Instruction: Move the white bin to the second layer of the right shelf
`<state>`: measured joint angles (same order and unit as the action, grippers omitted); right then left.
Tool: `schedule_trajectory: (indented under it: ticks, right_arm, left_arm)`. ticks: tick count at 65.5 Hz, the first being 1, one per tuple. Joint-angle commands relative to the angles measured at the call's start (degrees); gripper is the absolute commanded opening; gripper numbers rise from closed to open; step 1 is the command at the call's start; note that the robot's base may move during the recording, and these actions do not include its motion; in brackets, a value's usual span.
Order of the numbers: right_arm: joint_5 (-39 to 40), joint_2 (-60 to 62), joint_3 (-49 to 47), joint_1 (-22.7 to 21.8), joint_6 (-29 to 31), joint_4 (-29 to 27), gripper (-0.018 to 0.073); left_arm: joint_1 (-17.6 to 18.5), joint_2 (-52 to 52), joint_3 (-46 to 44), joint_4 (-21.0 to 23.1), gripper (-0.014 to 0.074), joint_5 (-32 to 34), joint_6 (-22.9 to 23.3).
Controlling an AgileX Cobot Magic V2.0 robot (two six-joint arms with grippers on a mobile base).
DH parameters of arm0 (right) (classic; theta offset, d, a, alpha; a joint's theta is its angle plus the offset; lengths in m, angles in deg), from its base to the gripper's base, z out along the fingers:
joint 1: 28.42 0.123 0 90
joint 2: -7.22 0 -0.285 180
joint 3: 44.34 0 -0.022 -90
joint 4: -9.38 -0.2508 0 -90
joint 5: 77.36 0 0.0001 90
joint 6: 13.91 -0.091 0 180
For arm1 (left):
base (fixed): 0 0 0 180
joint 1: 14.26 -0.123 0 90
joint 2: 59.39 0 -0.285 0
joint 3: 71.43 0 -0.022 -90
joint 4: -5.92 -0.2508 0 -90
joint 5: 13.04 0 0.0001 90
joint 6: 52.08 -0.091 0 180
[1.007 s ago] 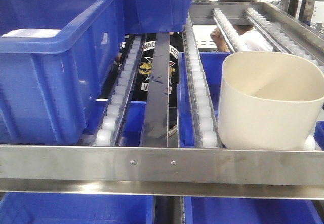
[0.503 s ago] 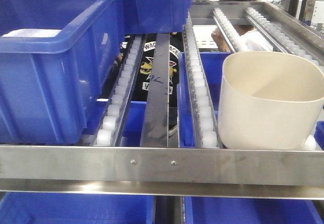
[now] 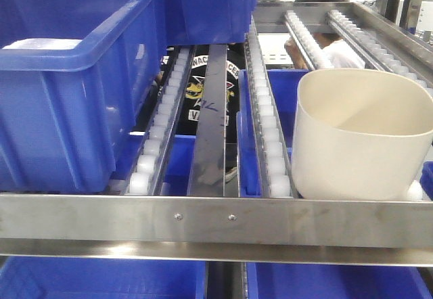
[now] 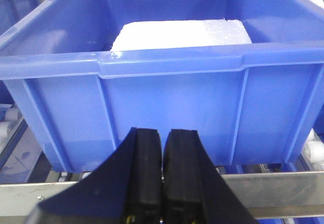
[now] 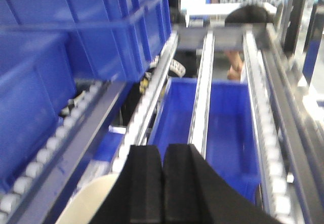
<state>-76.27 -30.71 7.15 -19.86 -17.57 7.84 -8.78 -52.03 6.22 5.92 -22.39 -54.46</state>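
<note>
With both grippers' jaws together and holding nothing, the white bin may roll against the front bar on the sloping rollers.

bin on roller tier at right; crate left

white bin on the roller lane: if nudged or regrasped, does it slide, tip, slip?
The white bin sits on sloping white rollers, so a nudge likely sends it gliding, though the front bar stops it. Looks empty, probably light and tippy. Glossy walls may slip in a pinch.
</note>
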Motion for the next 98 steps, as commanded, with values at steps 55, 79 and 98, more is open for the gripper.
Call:
schedule_trajectory:
  ticks: [55, 79, 98]
  right_arm:
    - [0.6, 31.9, 26.5, -8.1, 0.1, -0.8, 0.0055]
    - [-0.1, 31.9, 26.5, -8.1, 0.1, -0.8, 0.0055]
    - [-0.1, 31.9, 26.5, -8.1, 0.1, -0.8, 0.0055]
  left_arm:
    - [0.2, -0.2, 2.1, 0.0, 0.0085, 4.9, 0.2]
    - [0.2, -0.2, 2.1, 0.0, 0.0085, 4.9, 0.2]
    - [0.2, -0.2, 2.1, 0.0, 0.0085, 4.9, 0.2]
